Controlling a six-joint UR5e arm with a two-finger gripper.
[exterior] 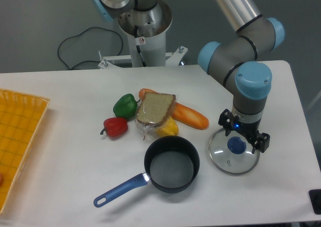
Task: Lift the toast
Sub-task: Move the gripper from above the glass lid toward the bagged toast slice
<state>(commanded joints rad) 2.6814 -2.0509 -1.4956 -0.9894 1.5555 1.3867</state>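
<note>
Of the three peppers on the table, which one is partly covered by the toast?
The yellow pepper: the toast leans over it, hiding most of it. The green pepper and red pepper sit uncovered to its left.

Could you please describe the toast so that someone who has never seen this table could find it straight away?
Start at the black saucepan with the blue handle; just behind it is a cluster of food. The toast is the flat, squarish speckled tan slice in clear wrap, resting on the yellow pepper and the orange loaf. Its neighbours, like the green pepper, are rounded and bright.
</note>
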